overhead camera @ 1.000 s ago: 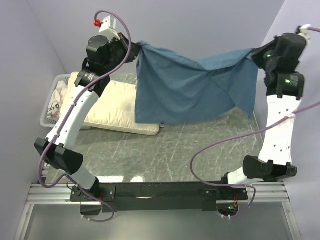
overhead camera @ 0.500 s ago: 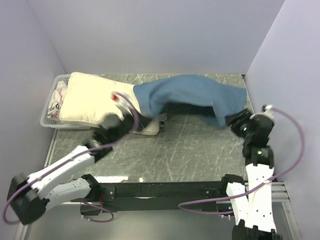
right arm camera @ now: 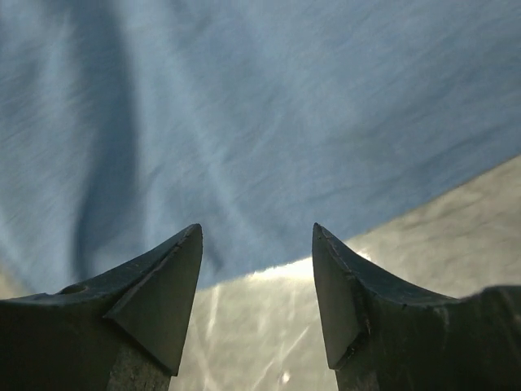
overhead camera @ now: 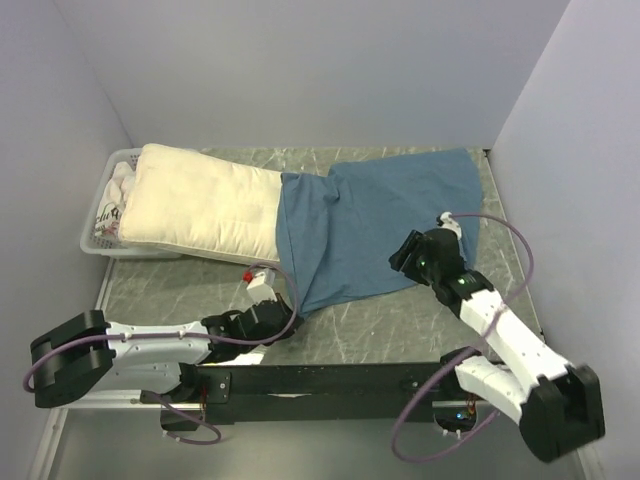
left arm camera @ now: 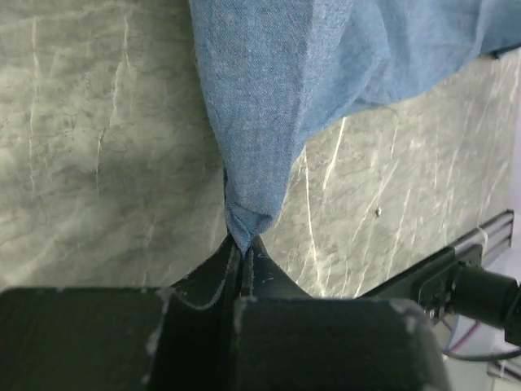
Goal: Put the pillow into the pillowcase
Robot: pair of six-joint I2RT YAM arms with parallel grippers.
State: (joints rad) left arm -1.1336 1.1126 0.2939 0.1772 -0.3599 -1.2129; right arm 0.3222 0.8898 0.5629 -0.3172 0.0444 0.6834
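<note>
The pillow (overhead camera: 200, 203) lies mostly bare at the far left of the surface (overhead camera: 380, 322), the pillowcase (overhead camera: 370, 225) spread over its right end, so stuffing seems hardly begun; the left claw (left arm camera: 242, 244) pinches the case's corner, the right claw (right arm camera: 256, 232) apart and empty.

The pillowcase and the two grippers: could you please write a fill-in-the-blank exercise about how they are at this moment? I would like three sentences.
1. The left gripper is ____ on a corner of the pillowcase.
2. The right gripper has its jaws ____, with nothing between them.
3. In the top view, the pillowcase overlaps the ____ end of the pillow.

Missing words: shut; open; right.
</note>
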